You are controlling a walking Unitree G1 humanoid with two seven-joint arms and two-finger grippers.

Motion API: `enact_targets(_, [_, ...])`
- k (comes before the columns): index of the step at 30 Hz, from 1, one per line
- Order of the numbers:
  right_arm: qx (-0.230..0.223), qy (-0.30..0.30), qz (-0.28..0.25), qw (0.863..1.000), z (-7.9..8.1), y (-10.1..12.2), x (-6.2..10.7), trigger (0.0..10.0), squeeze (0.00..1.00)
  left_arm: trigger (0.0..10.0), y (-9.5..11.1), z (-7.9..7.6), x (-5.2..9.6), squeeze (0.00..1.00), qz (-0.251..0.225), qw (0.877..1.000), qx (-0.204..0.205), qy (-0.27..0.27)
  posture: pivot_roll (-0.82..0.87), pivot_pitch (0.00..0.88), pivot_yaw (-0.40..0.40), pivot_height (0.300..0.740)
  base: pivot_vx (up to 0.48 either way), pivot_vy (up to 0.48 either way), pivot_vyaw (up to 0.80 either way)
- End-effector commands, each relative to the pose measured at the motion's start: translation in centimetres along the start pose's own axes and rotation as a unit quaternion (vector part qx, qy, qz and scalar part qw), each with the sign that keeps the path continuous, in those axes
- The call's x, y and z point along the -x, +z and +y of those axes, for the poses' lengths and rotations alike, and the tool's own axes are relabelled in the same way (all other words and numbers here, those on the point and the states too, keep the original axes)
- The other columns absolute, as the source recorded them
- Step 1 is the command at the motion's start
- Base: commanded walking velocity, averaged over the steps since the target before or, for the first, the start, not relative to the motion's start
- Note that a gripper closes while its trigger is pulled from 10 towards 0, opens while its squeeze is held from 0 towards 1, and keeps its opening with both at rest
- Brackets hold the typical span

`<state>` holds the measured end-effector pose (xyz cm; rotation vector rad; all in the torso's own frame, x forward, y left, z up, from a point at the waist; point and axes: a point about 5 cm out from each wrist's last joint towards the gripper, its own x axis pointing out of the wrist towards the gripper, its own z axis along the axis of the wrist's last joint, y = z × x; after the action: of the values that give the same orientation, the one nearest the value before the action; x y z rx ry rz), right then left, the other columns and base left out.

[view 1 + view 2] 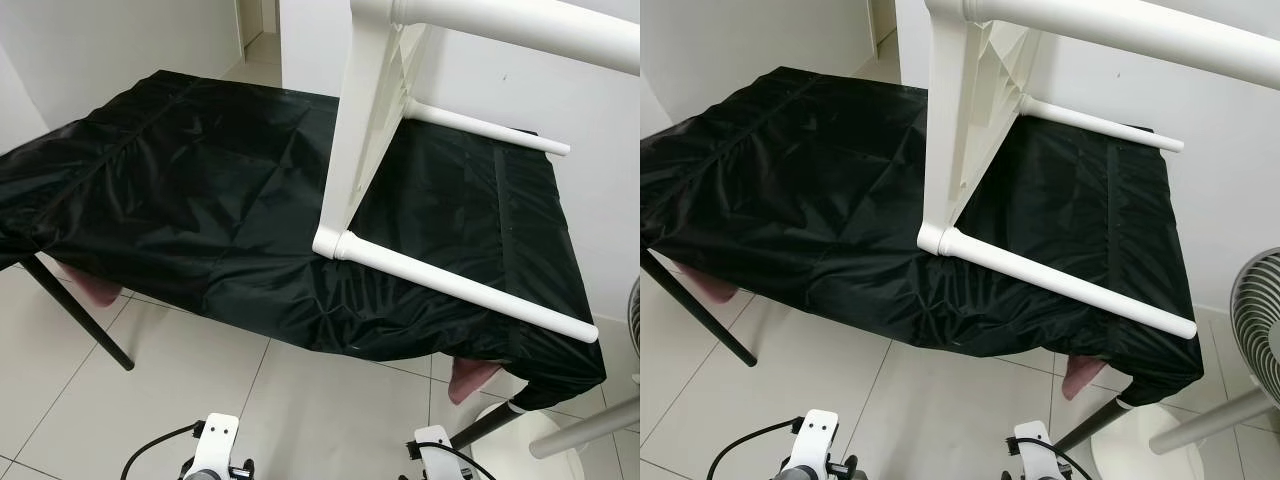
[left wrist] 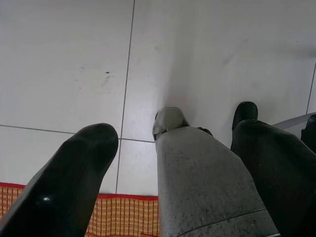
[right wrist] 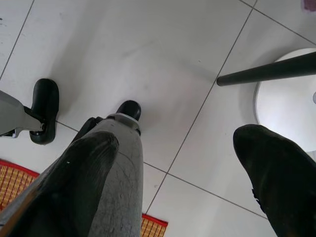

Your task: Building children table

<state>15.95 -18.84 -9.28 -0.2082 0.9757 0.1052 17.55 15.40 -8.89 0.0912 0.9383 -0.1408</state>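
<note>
White children's table (image 1: 365, 150) lies tipped on its side on top of a work table (image 1: 180, 190) draped in black cloth, toward the right half of that surface. From my head cameras I see its tabletop standing on edge, with two round legs (image 1: 465, 285) reaching out to the right over the cloth, and a third leg (image 1: 1120, 30) crossing the top of the frame. Both arms hang low by the robot's own legs. My left end effector (image 2: 173, 163) points at the tiled floor (image 2: 69, 54) with its black fingers spread wide and empty, above the edge of a red-and-yellow woven mat (image 2: 123, 215). My right end effector (image 3: 182, 173) is likewise spread wide and empty over the tiles, near a dark table leg (image 3: 269, 71) and the round white base of a fan (image 3: 284, 98).
</note>
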Motion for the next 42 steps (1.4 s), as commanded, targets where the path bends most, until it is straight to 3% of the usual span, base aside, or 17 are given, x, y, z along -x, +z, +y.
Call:
enact_targets(1, [-0.012,-0.002,0.009,1.000,-0.12,-0.59,0.13,10.0,0.00,10.0,-1.25,-0.06,0.25,0.00,0.021,1.000,0.006,0.000,0.12,0.039,-0.016,0.740,0.000,0.000,0.00])
enact_targets(19, [-0.028,-0.001,0.012,1.000,0.07,-0.62,0.11,10.0,0.00,10.0,-1.43,0.13,0.32,0.00,0.023,1.000,0.002,0.002,0.14,0.041,-0.009,0.740,0.000,0.000,0.00])
enact_targets(42, [-0.008,0.001,0.021,1.000,0.00,-0.94,0.17,10.0,0.00,10.0,-1.51,-0.13,0.32,0.00,0.022,1.000,0.021,0.005,0.16,0.055,-0.033,0.740,0.000,0.000,0.00])
